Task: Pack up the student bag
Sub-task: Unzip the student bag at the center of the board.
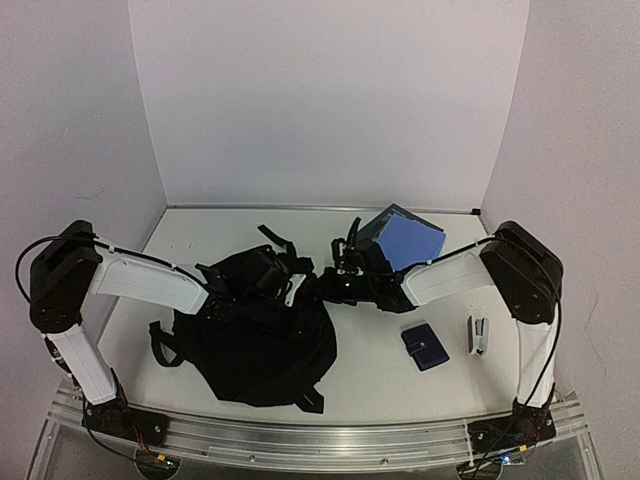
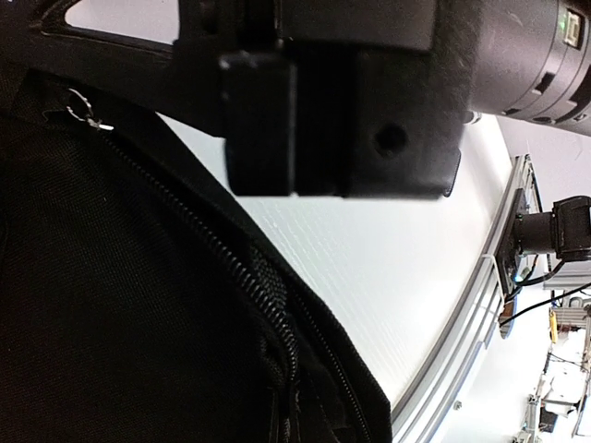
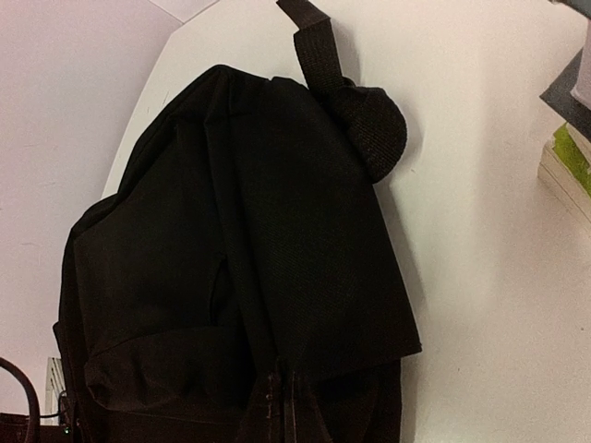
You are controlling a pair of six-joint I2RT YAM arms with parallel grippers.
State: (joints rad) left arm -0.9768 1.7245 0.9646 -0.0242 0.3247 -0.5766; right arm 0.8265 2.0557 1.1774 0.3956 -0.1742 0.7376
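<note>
The student bag (image 1: 262,345), a big black backpack, lies left of centre with its straps spread out. My left gripper (image 1: 270,274) sits on the bag's top edge. In the left wrist view its jaws are lost in the black fabric, and the bag's zipper (image 2: 270,318) runs down into them. My right gripper (image 1: 332,286) meets the bag's upper right edge. In the right wrist view it is shut, with the bag's body (image 3: 240,258) stretching away.
A blue-covered stack of books (image 1: 408,240) leans behind the right arm, and its edges (image 3: 568,138) show in the right wrist view. A small dark-blue wallet (image 1: 425,346) and a stapler (image 1: 479,335) lie at the right. White walls enclose the table (image 1: 380,375).
</note>
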